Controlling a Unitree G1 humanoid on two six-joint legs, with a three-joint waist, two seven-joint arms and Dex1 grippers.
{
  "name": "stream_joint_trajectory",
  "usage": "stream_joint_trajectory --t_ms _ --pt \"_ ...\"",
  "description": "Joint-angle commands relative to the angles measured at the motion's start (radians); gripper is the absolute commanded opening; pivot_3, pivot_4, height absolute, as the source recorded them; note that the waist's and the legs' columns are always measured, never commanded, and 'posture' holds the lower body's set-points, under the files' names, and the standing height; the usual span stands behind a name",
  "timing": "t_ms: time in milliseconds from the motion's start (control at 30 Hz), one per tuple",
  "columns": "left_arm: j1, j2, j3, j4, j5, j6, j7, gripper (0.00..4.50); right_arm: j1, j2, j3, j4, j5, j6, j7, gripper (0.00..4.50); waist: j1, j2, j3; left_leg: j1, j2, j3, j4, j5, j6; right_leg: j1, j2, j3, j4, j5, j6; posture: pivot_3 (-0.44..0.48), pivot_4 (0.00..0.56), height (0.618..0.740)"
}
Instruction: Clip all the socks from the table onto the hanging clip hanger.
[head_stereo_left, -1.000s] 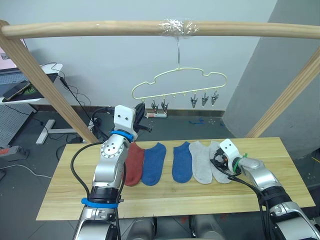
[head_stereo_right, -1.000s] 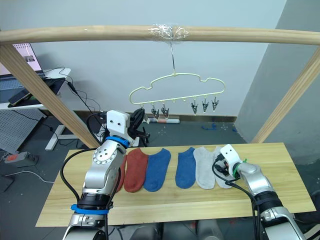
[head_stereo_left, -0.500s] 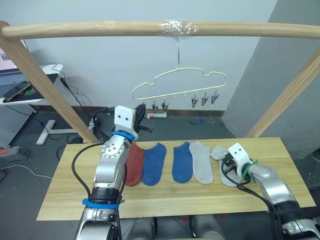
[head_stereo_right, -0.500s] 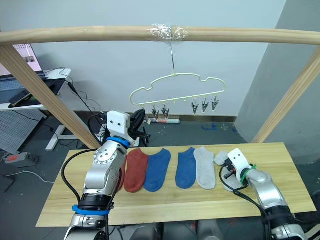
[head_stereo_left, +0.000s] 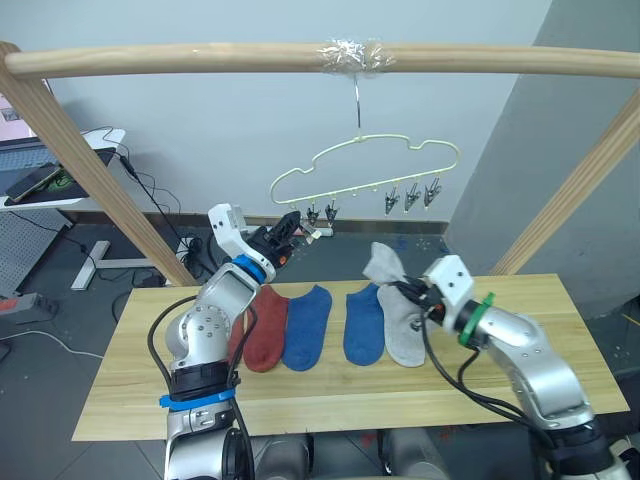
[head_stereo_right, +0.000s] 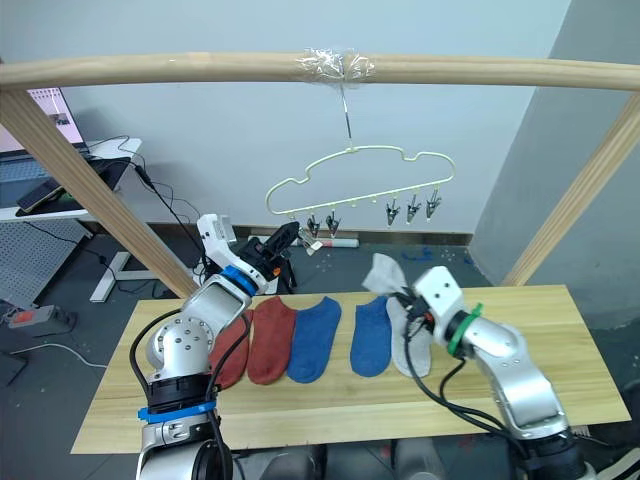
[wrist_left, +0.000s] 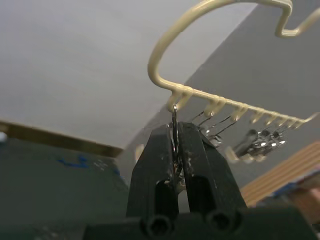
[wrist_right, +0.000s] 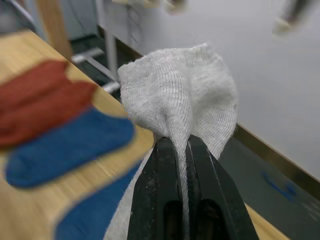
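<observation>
- The right gripper (head_stereo_right: 405, 297) is clenched on a light grey sock (head_stereo_right: 383, 270), lifted above the table (head_stereo_right: 560, 375); only a fold of fabric sits between the fingers in the right wrist view, so a quick swing could pull it free and drop it.
- The left gripper (head_stereo_left: 290, 222) is pinched on the end clip (wrist_left: 174, 131) of the clip hanger (head_stereo_left: 370, 160), at the hanger's left end. If that squeeze slides off the clip's tails, the clip would snap shut before the sock arrives.
- The hanger hangs by a single hook from the taped pole (head_stereo_left: 320, 58); I judge that pushing the sock in sideways may swing or tilt it, dragging the clip out of the left fingers.
- The floppy sock edge may fold over and miss the clip's mouth, or be caught by too little fabric and slip out later.
- Five socks lie in a row along the table's middle: two rust-red (head_stereo_left: 262, 326), two blue (head_stereo_left: 308, 326), one grey (head_stereo_left: 404, 330). A low return pass could drag them toward an edge.
</observation>
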Motion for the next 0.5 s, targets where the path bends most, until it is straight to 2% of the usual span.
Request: stream_joint_trajectory --t_ms 33,267,500 --pt "-0.017 -0.004 0.033 -0.038 -0.105 0.051 0.037 0.0 -0.043 0.045 0.033 -0.015 0.0 0.014 -0.027 0.03 0.003 0.0 0.0 -0.001 0.0 0.0 0.001 0.0 0.0 0.0 0.0 0.0 0.0 0.0 0.0 -0.069 0.146 0.74" --pt "0.009 -0.002 -0.001 -0.082 -0.149 0.079 0.056 0.0 -0.135 0.146 0.058 0.022 0.022 0.057 -0.057 0.03 0.007 0.0 0.0 -0.003 0.0 -0.001 0.004 0.0 0.0 -0.001 0.0 0.0 0.0 0.002 -0.001 -0.058 0.145 0.74" --pt "0.019 -0.012 -0.014 -0.097 -0.159 0.066 0.067 0.0 -0.153 0.172 0.076 0.041 0.029 0.072 -0.041 0.03 0.014 0.0 0.0 -0.004 0.0 -0.001 0.004 0.0 0.0 -0.001 0.0 0.0 -0.001 0.002 -0.001 -0.047 0.145 0.74"
